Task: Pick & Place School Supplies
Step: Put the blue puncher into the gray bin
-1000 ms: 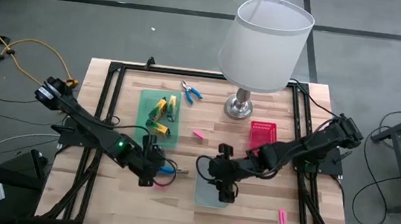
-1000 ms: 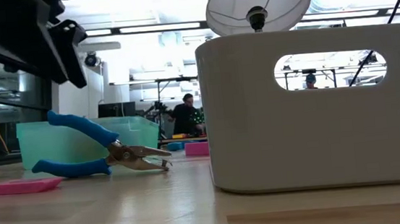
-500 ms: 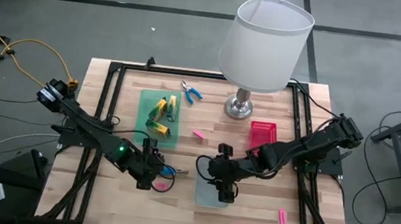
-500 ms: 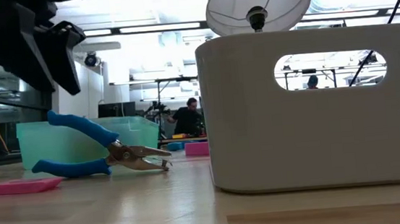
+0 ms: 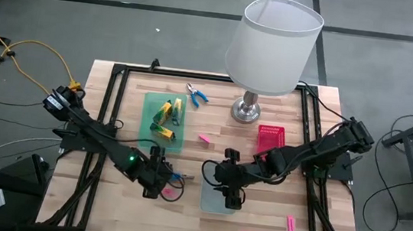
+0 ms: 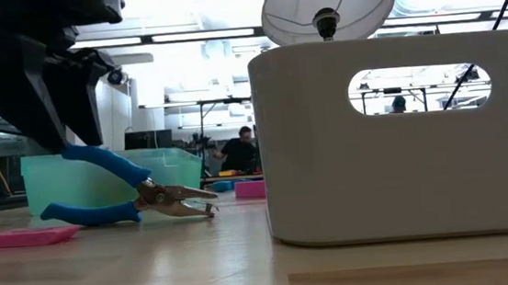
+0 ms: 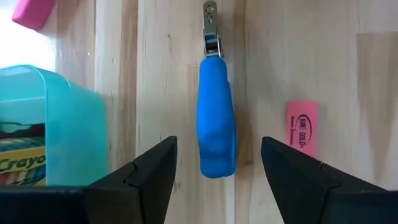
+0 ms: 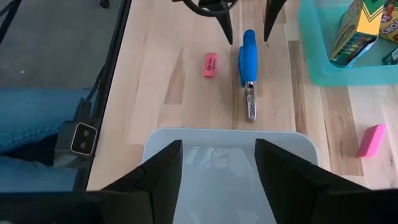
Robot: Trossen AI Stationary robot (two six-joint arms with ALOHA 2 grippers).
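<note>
- The left gripper hangs over the blue-handled pliers near the front of the wooden table, its two dark fingers spread wide, one on each side of the handle and clear of it — released, grasping nothing.
- The pliers stand on edge on the wood, metal nose pointing away from the left gripper, with a pink eraser just beside them and the green tray holding Crayola crayon boxes on the other side.
- The right gripper waits above the grey tray at the table's front middle, fingers parted and empty.
- A second pair of blue-handled pliers rests near the far edge, beside the base of the white-shaded lamp.
- More pink erasers are scattered about — one mid-table, two toward the front right corner.
- A pink tray sits beside the right arm.
- A person stands in the room beyond the table.
</note>
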